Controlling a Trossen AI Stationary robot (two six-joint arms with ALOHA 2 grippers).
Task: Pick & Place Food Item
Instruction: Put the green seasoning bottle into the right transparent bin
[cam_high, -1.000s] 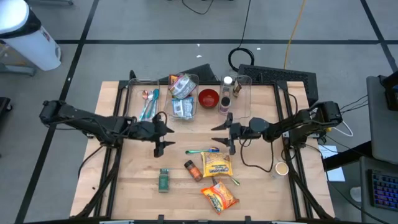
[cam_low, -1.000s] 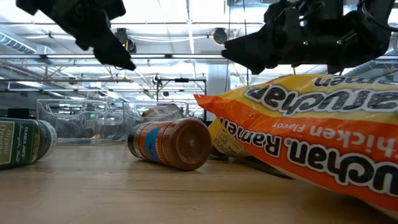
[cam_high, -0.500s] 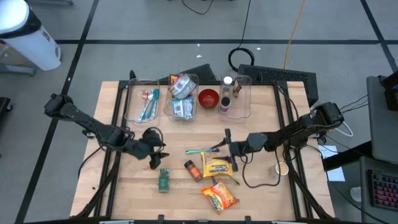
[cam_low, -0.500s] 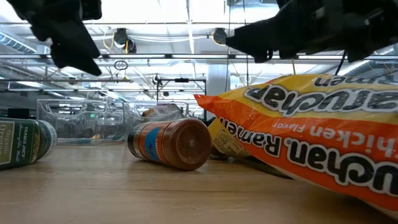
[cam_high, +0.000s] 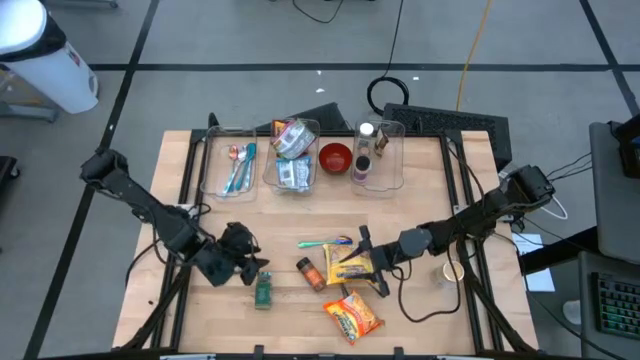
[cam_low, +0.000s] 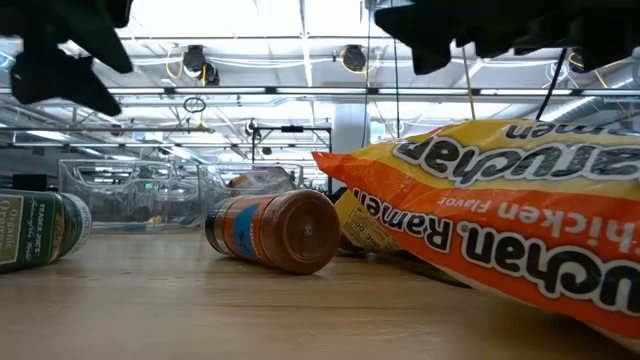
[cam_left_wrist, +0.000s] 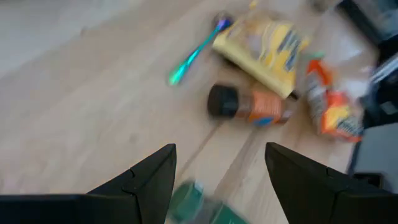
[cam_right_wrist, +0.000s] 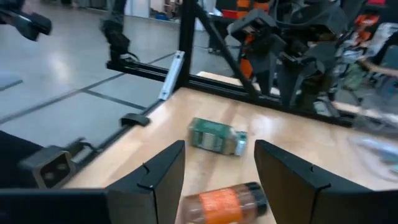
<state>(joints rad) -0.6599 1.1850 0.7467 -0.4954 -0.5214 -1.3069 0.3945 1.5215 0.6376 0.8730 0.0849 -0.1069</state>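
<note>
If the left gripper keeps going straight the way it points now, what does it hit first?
Most likely the green jar: it lies on its side between the open left gripper's fingers, just ahead. The orange spice jar lies farther on. Depth is uncertain.

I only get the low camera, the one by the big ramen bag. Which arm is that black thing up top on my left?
Observer: That's the left arm. The left gripper is open, just above the green jar.
Operator: And the other one?
Observer: The right gripper is open too, over a yellow packet beyond your ramen bag.
Operator: Is there anything red?
Observer: Yes, a red bowl sits between the clear bins at the far side.
</note>
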